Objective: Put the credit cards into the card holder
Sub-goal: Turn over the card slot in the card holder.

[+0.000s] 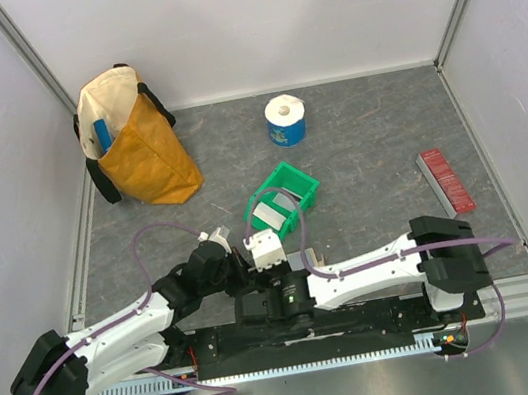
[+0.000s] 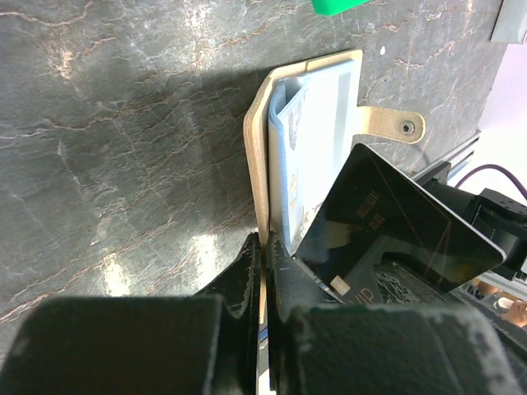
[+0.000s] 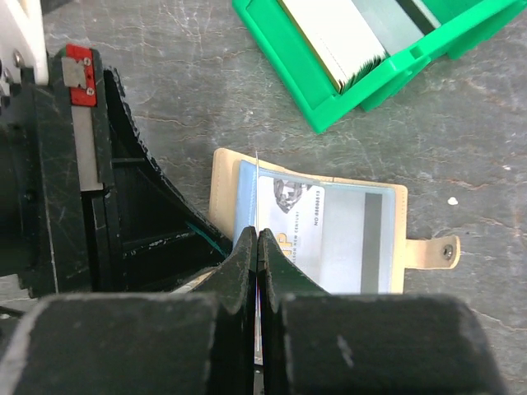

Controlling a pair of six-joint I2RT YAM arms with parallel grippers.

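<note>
Near the bases, the card holder (image 3: 354, 239) holds a pale card (image 3: 296, 222). Right jaws pinch the dark card (image 2: 395, 222), left jaws pinch the holder's leaf, and more credit cards (image 3: 329, 33) wait in the green bin (image 3: 280, 58).

The left arm (image 1: 115, 339) and right arm (image 1: 377, 265) stretch low, wrists meeting between the bases. The left gripper (image 2: 263, 245) and right gripper (image 3: 258, 239) have their fingers pinched together.

You see a beige wallet (image 3: 222, 177) with pale blue pockets, lying on a dark grey table (image 3: 165, 99) that has lighter veins like marble. The black card (image 2: 395, 222) is glossy with faint brownish print, the pale card (image 3: 329, 239) carries a grey stripe, and the bin (image 3: 292, 58) is bright green.
</note>
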